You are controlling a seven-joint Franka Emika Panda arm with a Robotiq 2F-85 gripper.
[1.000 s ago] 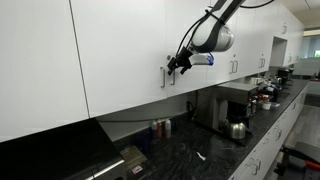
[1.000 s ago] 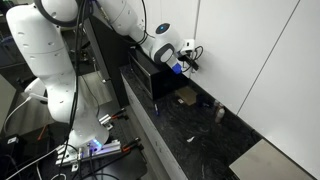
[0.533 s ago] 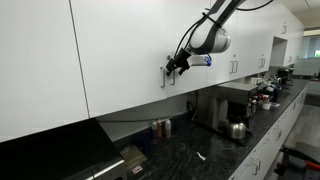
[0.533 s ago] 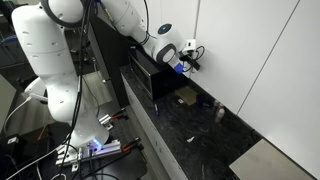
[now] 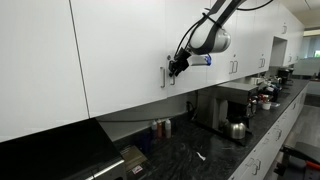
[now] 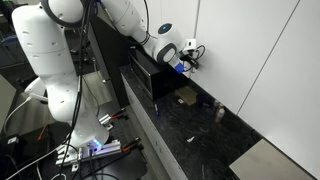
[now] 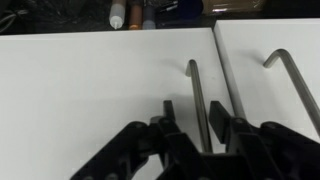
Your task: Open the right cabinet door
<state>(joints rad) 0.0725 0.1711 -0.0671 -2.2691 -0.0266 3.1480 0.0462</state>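
The right cabinet door (image 7: 90, 90) is a glossy white panel with a slim silver bar handle (image 7: 194, 95) near its seam edge. My gripper (image 7: 191, 108) straddles that handle, one black finger on each side. A narrow gap shows on both sides of the bar, smaller at the finger (image 7: 218, 118) nearer the seam. In an exterior view the gripper (image 5: 176, 68) is up against the handle (image 5: 172, 76) at the lower edge of the door (image 5: 190, 88). From the other side the gripper (image 6: 192, 57) meets the white cabinet front.
The neighbouring white door (image 7: 270, 40) has its own handle (image 7: 290, 70) just across the seam. Below lie a black counter (image 5: 200, 150), a dark appliance (image 5: 225, 108), a kettle (image 5: 238, 130) and bottles (image 5: 160, 128). The arm's white base (image 6: 78, 145) stands beside the counter.
The fingers have drawn in around the handle. The arm has barely shifted, and the door stays flush.
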